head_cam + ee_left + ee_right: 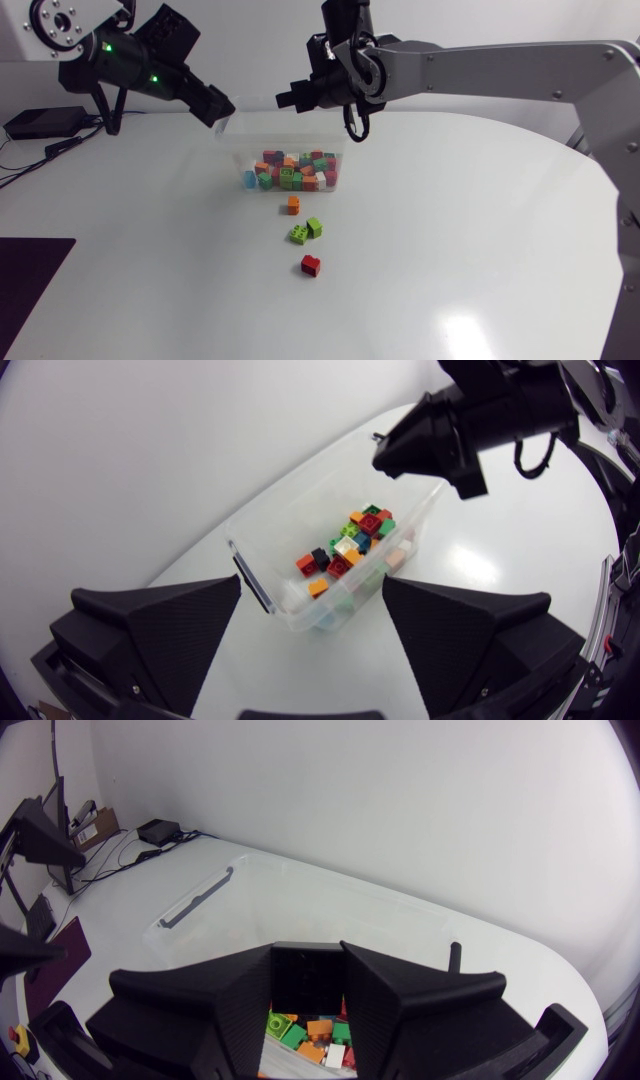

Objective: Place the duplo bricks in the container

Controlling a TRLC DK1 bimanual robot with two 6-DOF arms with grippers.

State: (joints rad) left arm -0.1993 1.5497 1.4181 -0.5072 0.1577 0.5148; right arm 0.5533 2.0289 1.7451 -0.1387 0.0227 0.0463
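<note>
Nearest on the white counter point(450, 250) lies a red brick point(310, 265), loose and alone. Just beyond it two green bricks point(306, 231) sit touching each other, and a little farther an orange brick point(293, 204) lies near the front wall of the container point(230, 145). All four are outside it. The clear container holds a heap of mixed bricks point(290, 170), piled toward its front.

Over its far left corner hangs the left end effector point(312, 580), fingers spread wide and holding nothing, with the container's end wall showing between them. The right end effector point(283, 99) hangs over the far rim, its fingers partly apart.

Farthest back, at the counter's left, sits a black box point(40, 122) with cables.
</note>
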